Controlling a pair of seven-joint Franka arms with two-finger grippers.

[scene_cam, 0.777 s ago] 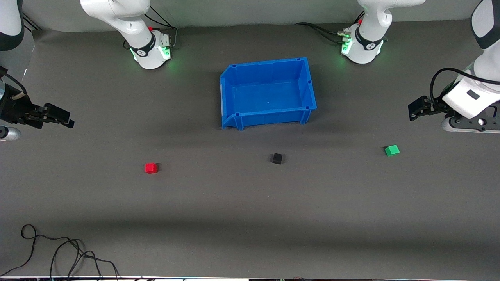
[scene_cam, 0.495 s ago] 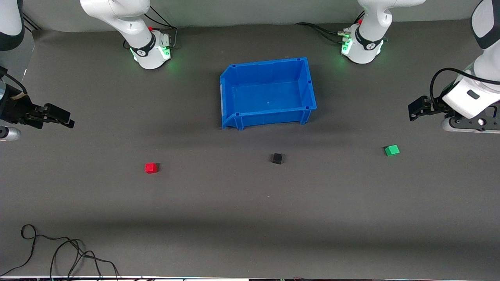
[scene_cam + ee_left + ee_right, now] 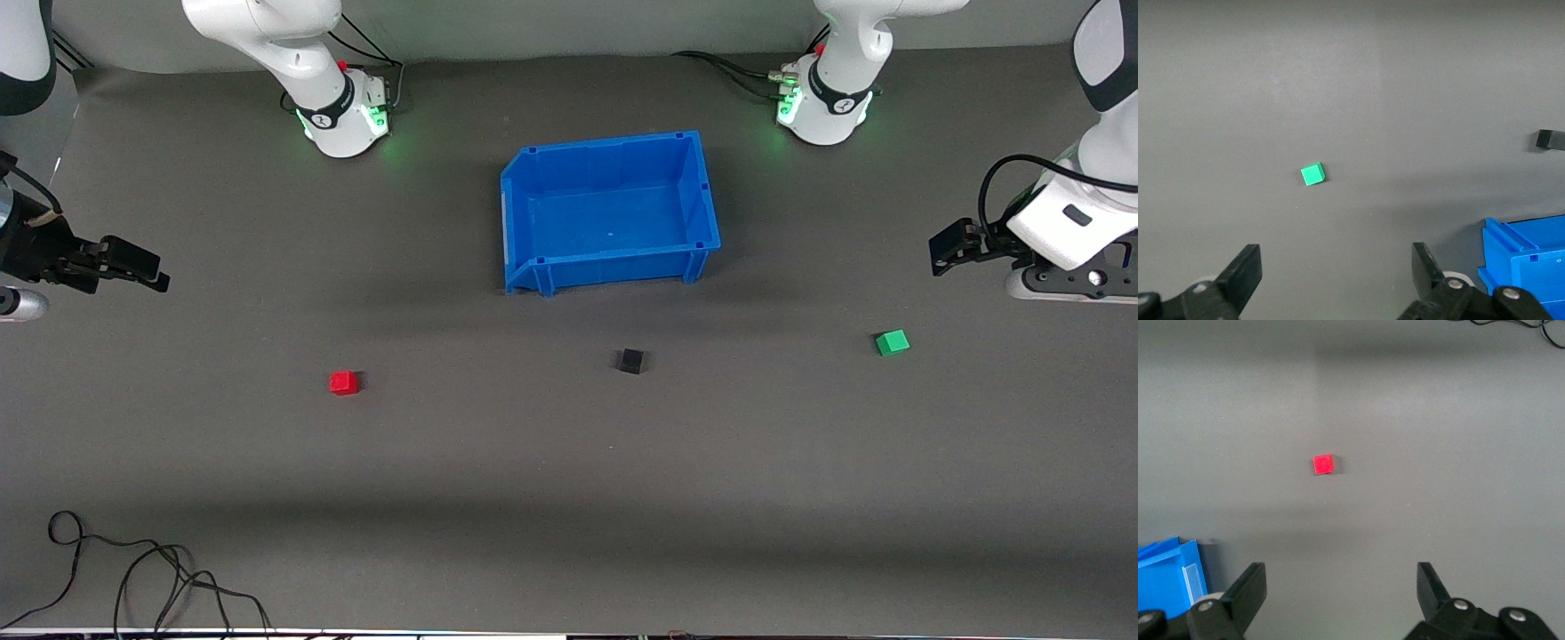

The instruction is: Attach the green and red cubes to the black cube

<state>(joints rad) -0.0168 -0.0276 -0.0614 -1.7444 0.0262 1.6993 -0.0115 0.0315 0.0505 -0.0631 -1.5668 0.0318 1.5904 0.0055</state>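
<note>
The black cube [image 3: 631, 361] sits on the grey table, nearer the front camera than the blue bin. The green cube [image 3: 893, 342] lies toward the left arm's end; it shows in the left wrist view [image 3: 1313, 175]. The red cube [image 3: 343, 382] lies toward the right arm's end; it shows in the right wrist view [image 3: 1323, 464]. My left gripper [image 3: 944, 248] hangs open and empty above the table near the green cube, its own view [image 3: 1336, 270]. My right gripper [image 3: 142, 270] hangs open and empty at the right arm's end, well away from the red cube, its own view [image 3: 1341, 588].
An empty blue bin [image 3: 516, 200] stands mid-table between the two arm bases; a corner shows in each wrist view [image 3: 1521, 257] [image 3: 1168, 577]. Loose black cables [image 3: 133, 573] lie at the table's front corner on the right arm's end. The black cube also shows in the left wrist view [image 3: 1550, 139].
</note>
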